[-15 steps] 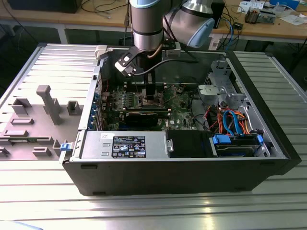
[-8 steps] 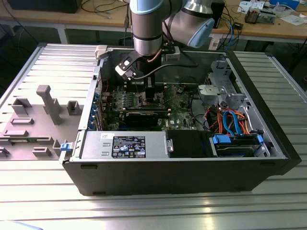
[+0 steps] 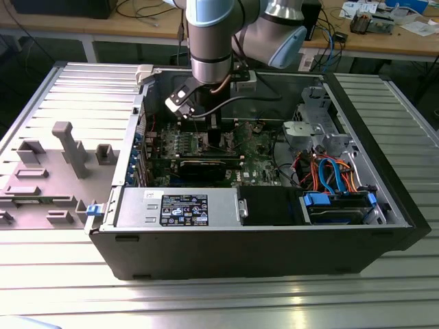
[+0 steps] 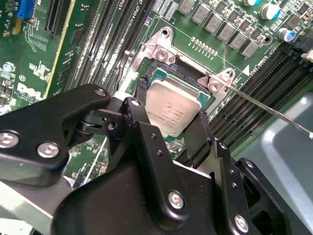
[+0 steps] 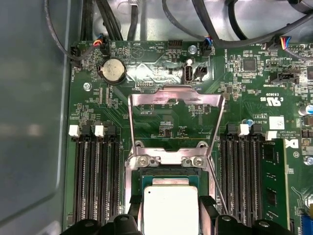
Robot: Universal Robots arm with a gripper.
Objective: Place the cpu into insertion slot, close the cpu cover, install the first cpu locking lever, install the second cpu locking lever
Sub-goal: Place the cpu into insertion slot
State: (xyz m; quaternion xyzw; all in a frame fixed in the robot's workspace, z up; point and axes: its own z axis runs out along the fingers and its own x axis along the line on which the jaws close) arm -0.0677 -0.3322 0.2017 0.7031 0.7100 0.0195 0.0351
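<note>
A ribbed, silvery metal surface carries an open black computer case lying on its side. Just beside the case, toward the exterior view's left, a flat grey fixture with upright blocks rests on the surface.

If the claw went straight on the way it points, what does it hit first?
The cpu, directly ahead of the claw at the socket. The cover is flipped open, out of that line. Can't tell whether they already touch.
</note>
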